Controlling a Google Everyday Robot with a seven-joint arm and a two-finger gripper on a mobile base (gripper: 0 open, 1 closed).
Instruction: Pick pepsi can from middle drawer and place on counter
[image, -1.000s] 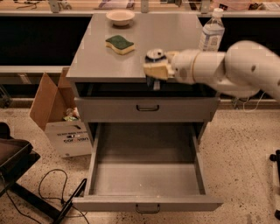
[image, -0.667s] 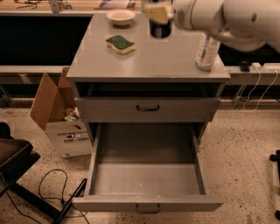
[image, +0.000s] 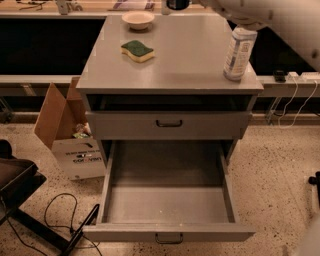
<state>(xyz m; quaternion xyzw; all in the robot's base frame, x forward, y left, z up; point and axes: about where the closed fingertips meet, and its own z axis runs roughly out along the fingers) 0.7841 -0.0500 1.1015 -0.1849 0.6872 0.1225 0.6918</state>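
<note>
In the single camera view we count one bowl (image: 138, 19), one sponge (image: 137, 51) and one water bottle (image: 238, 53) on the counter (image: 190, 70). One pepsi can (image: 178, 4) shows above the counter's far edge, beside the hand (image: 167, 6), whose grip we cannot tell. Below the counter, the one middle drawer (image: 200, 232) is pulled open.

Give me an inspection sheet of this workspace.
Surface: counter holds bowl, sponge and bottle.
Job's things: middle drawer pulled open, nothing seen inside; pepsi can a dark shape at the top edge, over the counter's back.
Clutter: cardboard box on the floor, left of the cabinet.
Gripper: gripper at the top edge by the can, mostly cut off.
Cables: black cable on the floor at left; white cables at right.
Surroundings: speckled floor.
</note>
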